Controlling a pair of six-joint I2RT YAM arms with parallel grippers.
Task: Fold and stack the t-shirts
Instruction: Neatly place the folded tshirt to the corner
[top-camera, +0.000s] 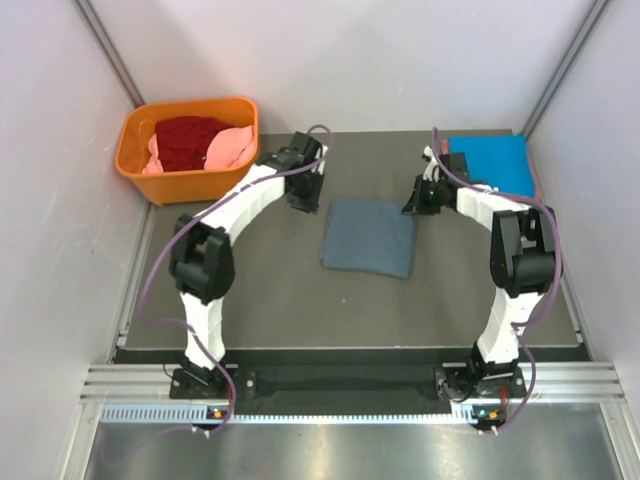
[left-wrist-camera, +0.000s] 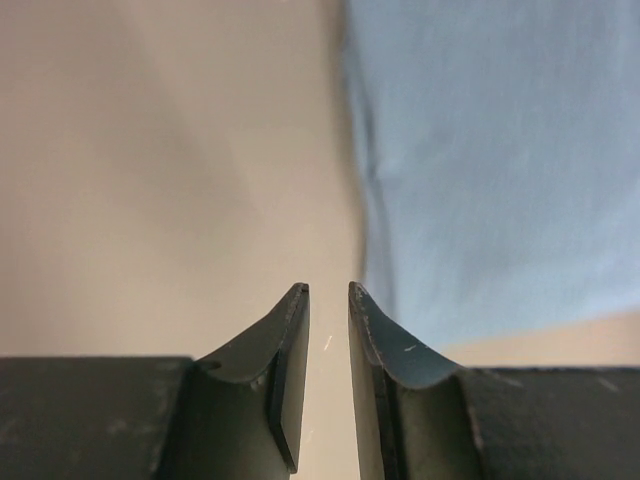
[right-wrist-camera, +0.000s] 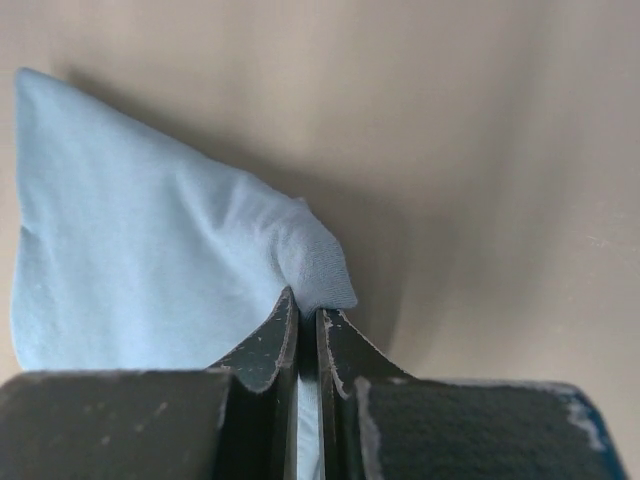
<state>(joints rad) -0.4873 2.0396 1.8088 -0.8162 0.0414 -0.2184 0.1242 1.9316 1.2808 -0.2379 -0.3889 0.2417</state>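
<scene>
Grey-blue shirt (top-camera: 368, 236) sits folded mid tabletop (top-camera: 260, 290), close to square so no real long axis. Right end effector (right-wrist-camera: 308, 305) is pinched shut on its far-right corner, cloth bunched up btwn the tips. Left end effector (left-wrist-camera: 328, 290) hangs just off the far-left corner w/ a narrow gap, nothing in it; shirt lies to its right. Imo next is stacking: bright blue shirt (top-camera: 492, 163) lies folded far-right, just past the right end effector, so that side's way nearer. One-corner drag could undo the fold tho.
</scene>
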